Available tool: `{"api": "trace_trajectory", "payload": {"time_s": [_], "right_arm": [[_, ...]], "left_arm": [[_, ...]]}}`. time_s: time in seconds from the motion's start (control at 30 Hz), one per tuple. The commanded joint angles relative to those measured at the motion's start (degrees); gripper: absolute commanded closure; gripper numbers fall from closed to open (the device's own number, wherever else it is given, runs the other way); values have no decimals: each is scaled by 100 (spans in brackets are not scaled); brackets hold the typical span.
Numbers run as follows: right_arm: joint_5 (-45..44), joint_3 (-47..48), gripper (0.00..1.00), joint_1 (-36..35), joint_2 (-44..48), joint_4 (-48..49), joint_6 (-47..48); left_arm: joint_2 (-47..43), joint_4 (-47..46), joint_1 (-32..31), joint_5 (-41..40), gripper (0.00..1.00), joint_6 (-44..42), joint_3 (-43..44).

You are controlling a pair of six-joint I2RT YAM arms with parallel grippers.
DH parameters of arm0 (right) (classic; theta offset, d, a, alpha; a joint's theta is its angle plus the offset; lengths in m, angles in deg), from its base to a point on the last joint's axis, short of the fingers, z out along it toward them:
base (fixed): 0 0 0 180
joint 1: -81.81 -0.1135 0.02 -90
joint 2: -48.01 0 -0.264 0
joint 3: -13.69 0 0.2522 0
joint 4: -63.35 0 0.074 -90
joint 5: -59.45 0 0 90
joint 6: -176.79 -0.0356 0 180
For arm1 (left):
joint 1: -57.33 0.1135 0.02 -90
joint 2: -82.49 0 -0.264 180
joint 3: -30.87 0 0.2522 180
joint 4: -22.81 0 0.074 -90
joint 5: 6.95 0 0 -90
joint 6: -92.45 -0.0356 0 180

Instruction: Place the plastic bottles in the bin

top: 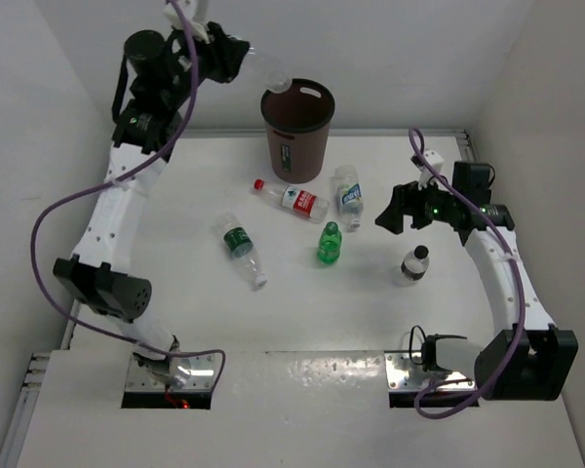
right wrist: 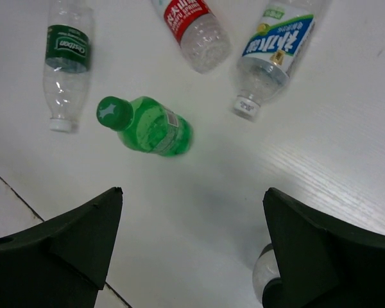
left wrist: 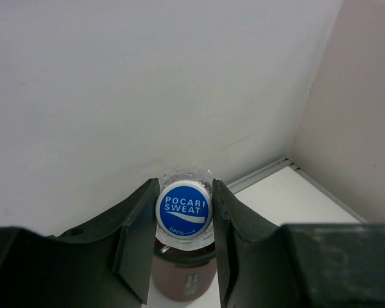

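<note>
Starting at the near edge of the white table [top: 302, 312], the two arm bases sit on metal plates [top: 171, 378], and a purple cable [top: 39, 244] loops off the left arm. Farther in on the right, a short bottle [top: 414, 264] with a black cap stands upright. The right wrist view shows only a sliver of it behind a finger.

At about 11 o'clock from it hovers the right gripper [right wrist: 192, 192], jaws spread wide and holding nothing, over bare tabletop. Just beyond, a green bottle [right wrist: 147, 125] looks to be upright.

At 9 o'clock from the green one, a clear bottle with a dark green label [top: 240, 246] lies on its side, white cap toward the near edge. At 11 o'clock lies a red-label bottle [top: 294, 199], red cap pointing left. At 1 o'clock lies a blue-label bottle [top: 348, 191], just beside the red one. Both rest near the foot of the brown bin [top: 298, 136], which stands at the table's 12 o'clock.

High at the bin's 10 o'clock, the left gripper [left wrist: 183, 189] is clenched on a clear bottle [top: 265, 70]. Its blue cap reads POCARI SWEAT and sits between the fingers, with the bin below it in the wrist view.

White walls [top: 390, 58] close in the left, far and right sides. The gripped bottle's body is hidden between the fingers in the wrist view and is faint against the wall from above.
</note>
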Motion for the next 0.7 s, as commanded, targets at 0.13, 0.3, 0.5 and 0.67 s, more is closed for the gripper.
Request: {"api": "trace_trajectory", "payload": {"time_s": [0.13, 0.3, 0.5, 0.67], "right_arm": [[517, 212, 11, -476, 191, 182, 643], [324, 379, 12, -792, 60, 85, 793], [-89, 388, 12, -1494, -186, 383, 846], [-450, 441, 17, -2067, -502, 761, 679]], "left_arm": [[1396, -55, -941, -914, 94, -514, 761], [1986, -55, -1065, -1348, 94, -732, 1112], [2171, 296, -1294, -1612, 24, -1041, 947], [1864, 235, -1294, -1815, 0, -629, 998]]}}
